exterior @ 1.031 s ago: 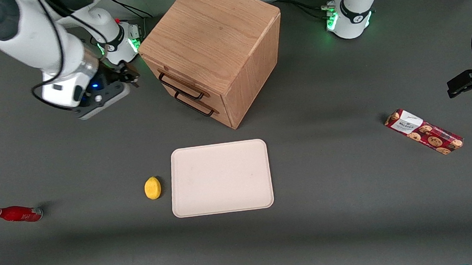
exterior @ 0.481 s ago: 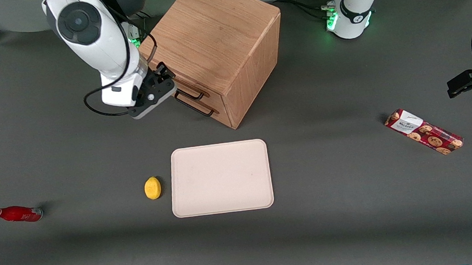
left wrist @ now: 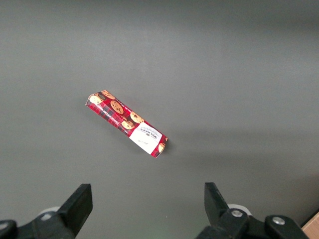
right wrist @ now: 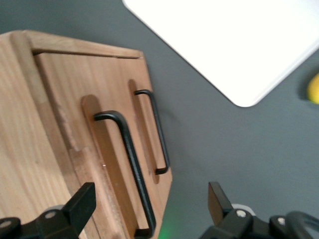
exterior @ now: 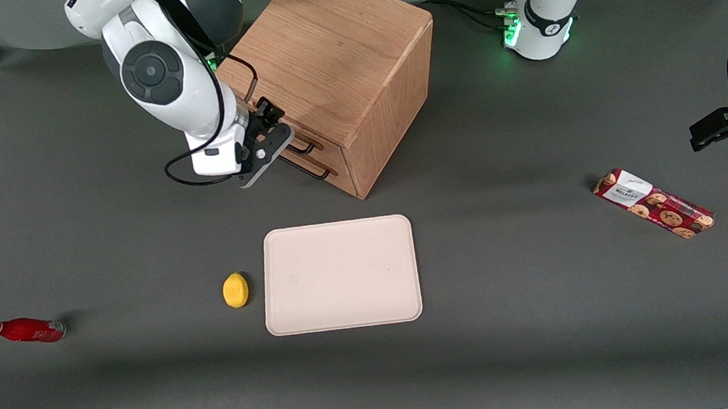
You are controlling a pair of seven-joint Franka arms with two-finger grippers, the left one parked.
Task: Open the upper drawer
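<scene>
A: Status, big items first?
B: Cabinet (exterior: 332, 69) stands on the counter (exterior: 548, 346), farther from the front camera than the tray (exterior: 341, 274). Upper drawer (right wrist: 65, 149) flush with the cabinet front, closed.
A: Tool?
B: Tool (right wrist: 149, 209) hovers in front of the drawers, fingers (right wrist: 82, 201) spread wide, gripping nothing. Upper handle (right wrist: 130, 164) lies between them in the wrist view, no contact seen.
A: Progress?
B: Approach near done, I judge. Left: close on the handle, pull.
</scene>
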